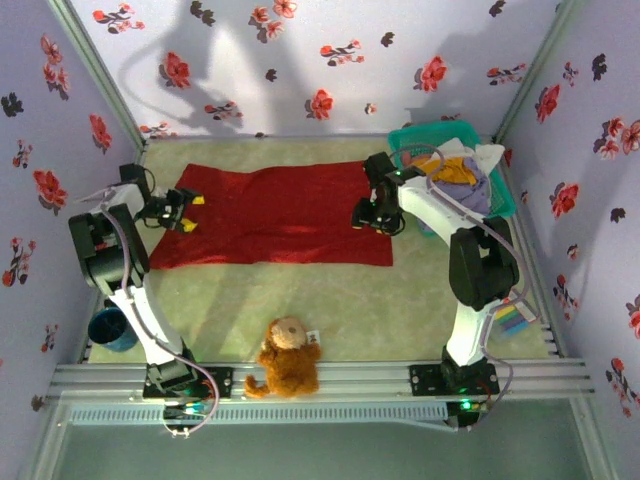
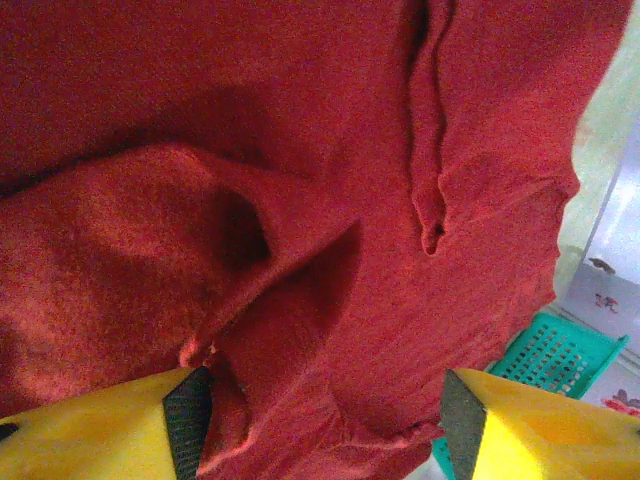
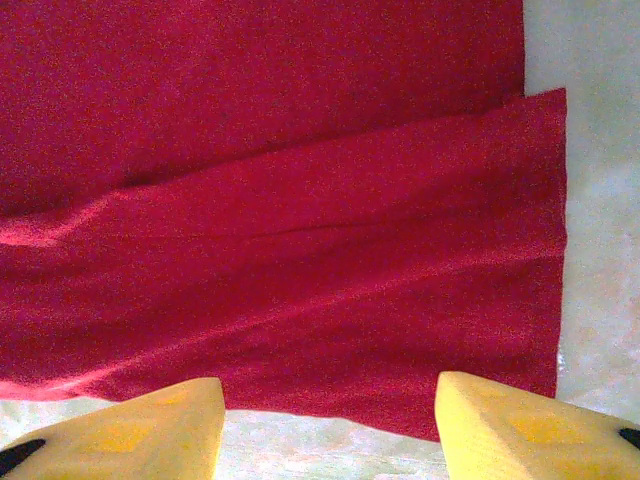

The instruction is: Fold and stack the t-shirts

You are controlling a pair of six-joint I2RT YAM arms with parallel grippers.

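Spread wide, pinching nothing: left gripper [image 2: 320,410] over rumpled left end, right gripper [image 3: 330,420] over right edge of deep-red t-shirt [image 1: 270,215], flat on far half of table [image 1: 300,310], long axis left to right.

I list, from my station: spread t-shirt [image 1: 270,215] flat on mid desk [image 1: 330,310]. Left claw [image 1: 193,213] at its left edge, right claw [image 1: 360,215] at its right edge. Basket [image 1: 412,135] in far right corner, heaped t-shirts [image 1: 455,170] inside. Plush toy [image 1: 288,358] at near edge, between arm bases. Cup [image 1: 108,328] at near left.
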